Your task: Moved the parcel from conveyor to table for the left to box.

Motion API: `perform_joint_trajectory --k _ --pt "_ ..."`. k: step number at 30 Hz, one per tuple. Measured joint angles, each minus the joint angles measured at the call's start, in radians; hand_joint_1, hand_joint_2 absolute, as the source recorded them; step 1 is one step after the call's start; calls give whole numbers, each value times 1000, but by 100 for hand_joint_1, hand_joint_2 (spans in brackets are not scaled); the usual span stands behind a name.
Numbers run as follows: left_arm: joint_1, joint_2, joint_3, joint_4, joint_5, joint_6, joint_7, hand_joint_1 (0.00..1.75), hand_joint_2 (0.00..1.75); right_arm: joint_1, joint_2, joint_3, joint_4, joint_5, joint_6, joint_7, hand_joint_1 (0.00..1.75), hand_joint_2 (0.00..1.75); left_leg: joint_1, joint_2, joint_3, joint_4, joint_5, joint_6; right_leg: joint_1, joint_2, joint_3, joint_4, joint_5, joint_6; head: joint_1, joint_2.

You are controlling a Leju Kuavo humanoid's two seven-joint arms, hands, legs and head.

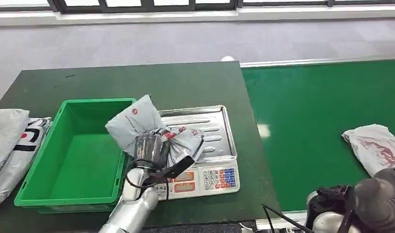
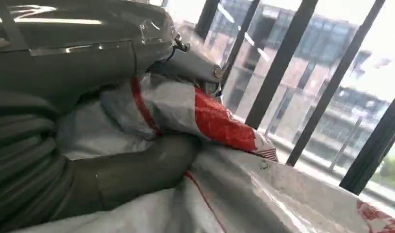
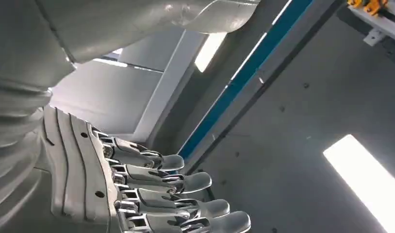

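My left hand (image 1: 152,148) grips a crumpled grey parcel (image 1: 137,119) with red markings and holds it up over the near-left corner of the scale (image 1: 212,127), beside the right wall of the green box (image 1: 79,160). In the left wrist view the thick thumb (image 2: 137,170) presses into the parcel (image 2: 210,116). My right hand (image 3: 152,194) holds nothing, its fingers stretched out side by side. The right arm (image 1: 380,196) sits low at the near edge of the conveyor (image 1: 307,121).
A second grey parcel (image 1: 377,148) lies on the green conveyor at the right. Two more grey bags (image 1: 11,145) lie on the dark table (image 1: 113,82) left of the box. The scale's keypad (image 1: 217,177) faces me.
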Motion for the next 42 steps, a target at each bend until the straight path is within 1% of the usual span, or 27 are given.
perform_joint_trajectory --k 1,7,13,21,23,25,27,28,33,35,36,39,42 --pt "14 3 16 -72 21 0 -33 175 175 0 0 0 3 0 0 0 0 175 0 0 -1 0 0 0 0 0 -1 0 0 0 0 0" --pt "40 11 46 -218 34 0 -45 175 175 -1 0 0 9 0 0 0 0 175 0 -3 -3 0 0 0 0 -2 -2 0 -1 0 0 0" --pt "50 13 58 -270 34 -1 -46 175 175 -2 0 0 13 0 0 0 0 175 0 -3 -5 0 0 0 0 -2 -3 0 -2 0 0 0" --pt "54 14 65 -290 37 -2 -50 175 175 -2 0 0 14 0 0 -1 0 175 0 -3 -5 0 0 0 0 -2 -3 0 -2 0 0 0" --pt "68 17 81 -346 75 -2 -108 175 175 -2 0 0 15 2 0 -2 0 175 1 -2 -6 0 0 0 1 -2 -5 0 -2 -1 0 0" --pt "84 21 110 -456 147 -2 -191 175 175 -2 -1 0 16 2 0 -2 0 175 1 -1 -6 0 0 0 1 0 -5 0 -1 -1 0 0" --pt "96 24 144 -551 190 -2 -242 175 175 -2 -1 0 18 0 0 -2 0 175 1 -2 -6 0 0 0 1 -1 -6 0 -2 -1 0 0" --pt "101 25 162 -590 183 -2 -238 175 175 -1 -1 0 18 0 0 -2 0 175 1 -2 -6 0 0 0 1 -1 -6 0 -2 -1 0 0" --pt "117 29 203 -747 46 -2 -129 175 175 14 -1 1 18 19 0 -1 0 175 1 -3 -6 0 -1 -1 1 -2 -5 0 -4 -2 0 0" --pt "114 31 210 -717 -87 -2 20 175 175 44 -2 14 19 18 0 0 0 175 1 -4 -6 -1 -2 0 0 -3 -4 0 -5 0 0 0" --pt "112 33 223 -695 -117 -4 52 175 175 51 -2 24 22 18 0 0 0 175 1 -4 -6 -1 -2 0 0 -3 -4 0 -5 0 0 0" --pt "112 33 282 -649 -112 -5 23 175 175 53 -3 32 29 16 0 -2 0 175 1 0 -5 -1 -1 -1 0 0 -6 0 -3 -2 0 0" --pt "111 33 340 -612 -98 -5 5 175 175 54 -3 33 38 12 0 -3 0 175 1 0 -5 0 -1 -1 0 0 -6 0 -3 -2 0 0"
